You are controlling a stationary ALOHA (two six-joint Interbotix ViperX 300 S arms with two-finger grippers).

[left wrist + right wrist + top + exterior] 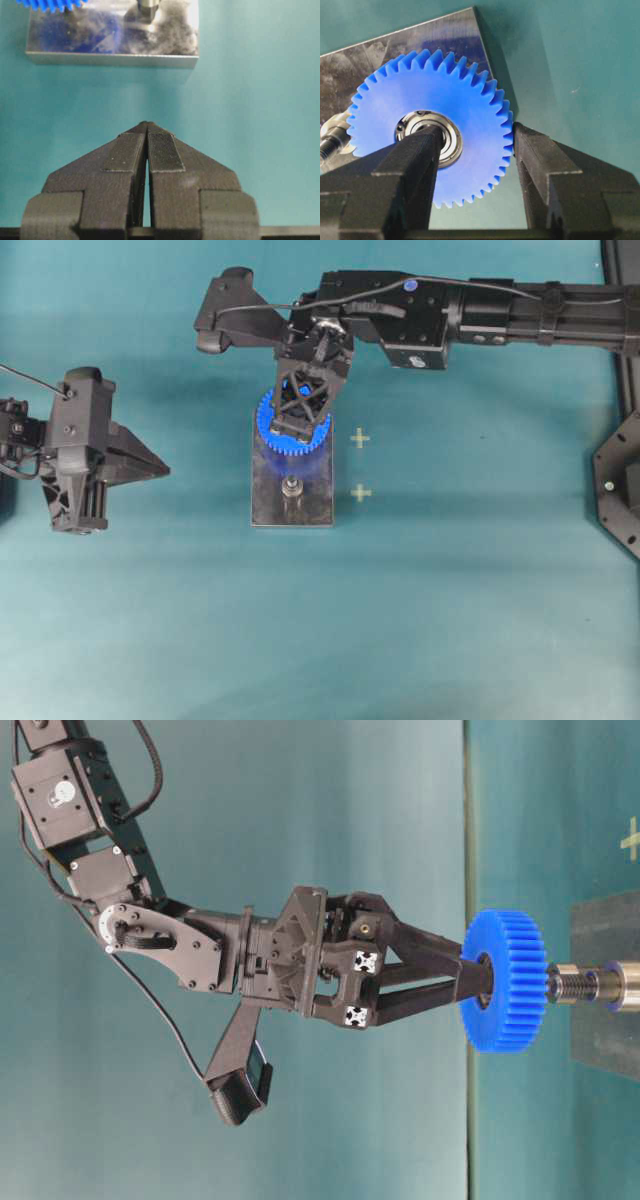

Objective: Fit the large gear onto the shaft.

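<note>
The right gripper is holding the large gear. One finger pokes into the hole of the silver and black bearing hub in the middle of the gear. The other finger presses on the blue teeth at the outer edge. So the gripper pinches the gear between its hub and its rim.

From above, the large gear sits over the far end of the grey steel plate, near the middle of the counter. The gear is almost as wide as the plate. The table-level view shows the gear held just off the plate, with a gap between them. In that view the silver shaft sticks up from the plate, and its tip is right at the face of the gear. I cannot tell if the tip is already inside the hub hole.

A second silver peg stands on the near part of the plate, with nothing on it. Two small pale cross marks are on the counter just to the right of the plate.

The left gripper is by the left edge of the counter, well apart from the plate. Its two fingers are pressed together at the tips and it holds nothing.
</note>
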